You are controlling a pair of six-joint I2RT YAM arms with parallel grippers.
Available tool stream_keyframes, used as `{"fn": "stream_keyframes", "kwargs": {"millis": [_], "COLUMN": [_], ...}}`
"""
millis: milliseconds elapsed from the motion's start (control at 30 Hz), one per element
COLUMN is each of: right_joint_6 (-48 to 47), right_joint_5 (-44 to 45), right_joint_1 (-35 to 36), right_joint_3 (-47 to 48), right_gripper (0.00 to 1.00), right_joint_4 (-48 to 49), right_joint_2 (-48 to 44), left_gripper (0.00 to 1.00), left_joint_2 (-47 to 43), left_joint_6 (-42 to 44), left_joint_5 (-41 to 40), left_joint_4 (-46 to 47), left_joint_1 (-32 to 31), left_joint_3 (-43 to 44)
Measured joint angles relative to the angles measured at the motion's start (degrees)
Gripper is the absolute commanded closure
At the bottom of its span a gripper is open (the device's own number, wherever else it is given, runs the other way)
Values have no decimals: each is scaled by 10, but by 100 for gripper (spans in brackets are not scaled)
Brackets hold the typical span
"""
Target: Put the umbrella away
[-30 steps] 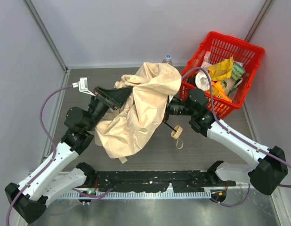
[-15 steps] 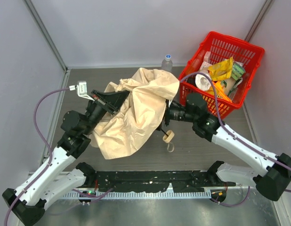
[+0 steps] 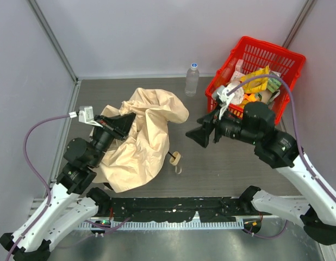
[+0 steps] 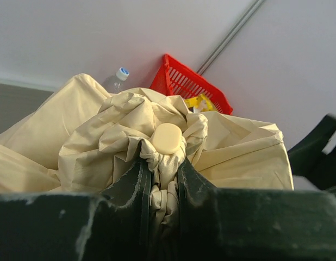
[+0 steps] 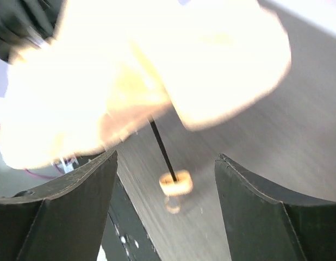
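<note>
Pinching bunched fabric just below the cream cap [image 4: 167, 138], the left end effector [image 4: 161, 166] is clenched on the umbrella [image 3: 141, 144], which is held up crumpled above the worktop [image 3: 222, 168], left of centre. Its shaft [image 5: 161, 148] and handle [image 3: 176, 157] stick out rightward. The right end effector [image 3: 193, 136] hovers released, near the handle but apart from it.

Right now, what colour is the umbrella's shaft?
The shaft is black, clearest in the right wrist view.
</note>
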Motion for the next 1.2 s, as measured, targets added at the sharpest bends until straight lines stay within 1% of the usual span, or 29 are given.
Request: {"fn": "stream_keyframes", "kwargs": {"millis": [133, 200, 267, 400, 500, 533, 633, 800, 933, 1000, 1100, 1200], "right_joint_6": [-21, -27, -28, -25, -24, -27, -33, -31, -32, -31, -26, -17], "right_joint_5": [-42, -61, -79, -74, -59, -52, -40, -43, -29, -3, 64, 145], "right_joint_1": [10, 12, 18, 50, 92, 104, 126, 126, 133, 143, 153, 172], "right_joint_3": [149, 202, 224, 196, 176, 175, 175, 157, 132, 132, 146, 171], "right_gripper": [23, 22, 19, 13, 4, 3, 3, 3, 3, 3, 3, 3], "right_joint_4": [-8, -10, -7, 3, 5, 10, 32, 71, 78, 73, 45, 0], "right_joint_2": [95, 142, 181, 222, 227, 227, 227, 232, 232, 236, 242, 244], "left_gripper": [100, 100, 100, 100, 100, 100, 100, 100, 100, 100, 100, 100], "left_joint_2": [6, 7, 4, -3, -2, 0, 7, 13, 16, 20, 28, 30], "left_joint_6": [0, -2, -7, -26, -42, -45, -52, -51, -49, -47, -41, -40], "left_joint_5": [1, 5, 8, 11, 15, 20, 42, 114, 156, 168, 170, 123], "left_joint_4": [-29, -44, -54, -66, -75, -77, -81, -63, -42, -33, -30, -56], "left_joint_1": [0, 0, 0, 0, 0, 0, 0, 0, 0, 0, 0, 0], "left_joint_3": [-3, -3, -3, -3, -2, -2, 6, 10, 10, 10, 10, 16]}}
